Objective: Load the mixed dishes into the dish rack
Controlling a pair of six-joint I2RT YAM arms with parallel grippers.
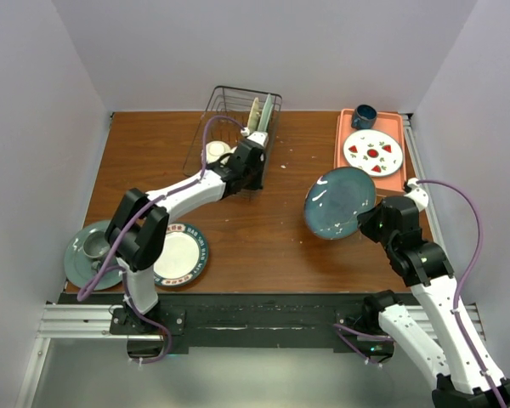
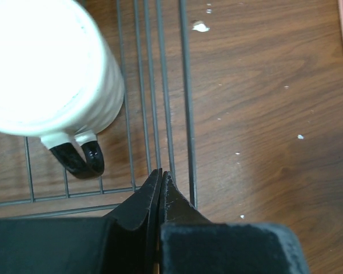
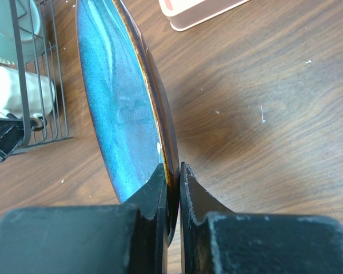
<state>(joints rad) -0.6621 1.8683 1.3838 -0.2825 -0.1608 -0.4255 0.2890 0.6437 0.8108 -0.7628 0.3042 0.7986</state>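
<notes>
The dish rack (image 1: 225, 95), far-centre, holds the cream mug (image 2: 40, 63) and, it seems, two plates (image 1: 259, 115); left gripper (image 2: 162, 174) closed on nothing beside it; right gripper (image 3: 172, 168) pinches a blue plate (image 3: 120, 97) by the rim; the white plate (image 1: 180, 255) and others wait outside.

dish rack (image 1: 229, 106): thin dark wire
mug (image 2: 46, 68): cream-white, faintly ribbed side; glossy black handle
upright plate in the rack (image 1: 264, 115): pale green
held plate (image 3: 117, 97): glossy mottled blue-teal face, brown rim
tray (image 1: 342, 153), upper right of the frame: salmon pink
mug on the tray (image 1: 363, 116): dark blue
plate on the tray (image 1: 373, 153): white with red marks touched with green
lower-left plate (image 1: 75, 259): dull grey-green
small mug (image 1: 93, 246) on it: greyish; pattern too small to tell
rimmed plate (image 1: 180, 255): white centre, dark blue-green patterned rim
table (image 1: 263, 229): brown wood grain, small white specks
left gripper (image 2: 160, 174), right gripper (image 3: 174, 171): black fingers
</notes>
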